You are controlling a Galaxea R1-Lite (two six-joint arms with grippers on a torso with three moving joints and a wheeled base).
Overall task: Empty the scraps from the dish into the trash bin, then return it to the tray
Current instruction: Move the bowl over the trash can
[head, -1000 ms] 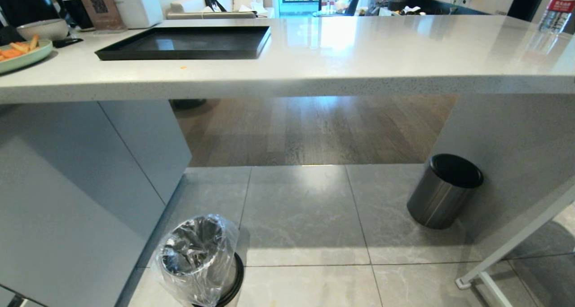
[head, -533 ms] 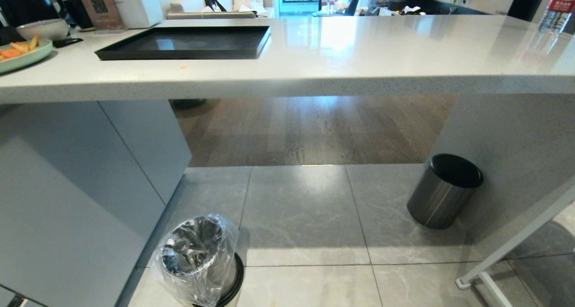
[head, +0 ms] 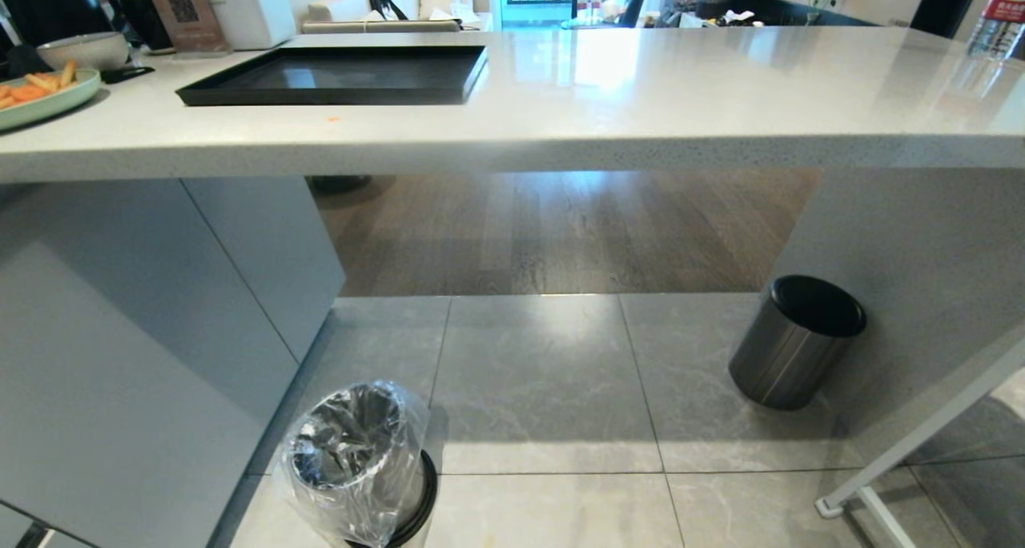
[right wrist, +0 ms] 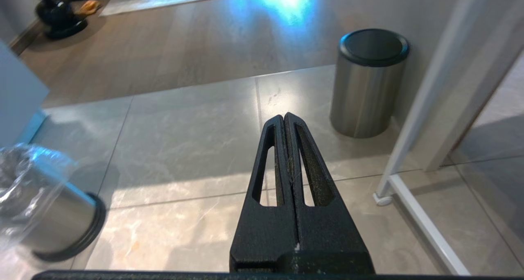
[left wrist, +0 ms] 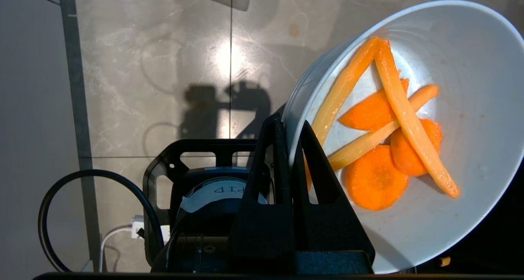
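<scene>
My left gripper [left wrist: 288,128] pinched the rim of the dish [left wrist: 470,67], tilted above the tiled floor with the scraps [left wrist: 380,149] inside. My right gripper [right wrist: 284,122] hung idle, fingers pressed together. The lined trash bin [head: 352,460] stood on the floor, the tray [head: 336,75] on the counter [head: 641,91].

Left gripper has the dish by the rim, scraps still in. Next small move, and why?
Probably carry the dish over the trash bin: the left gripper pinches its rim, the scraps sit inside, and only floor tile shows beneath it.

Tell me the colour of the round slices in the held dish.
Bright orange slices, clearest in the left wrist view.
</scene>
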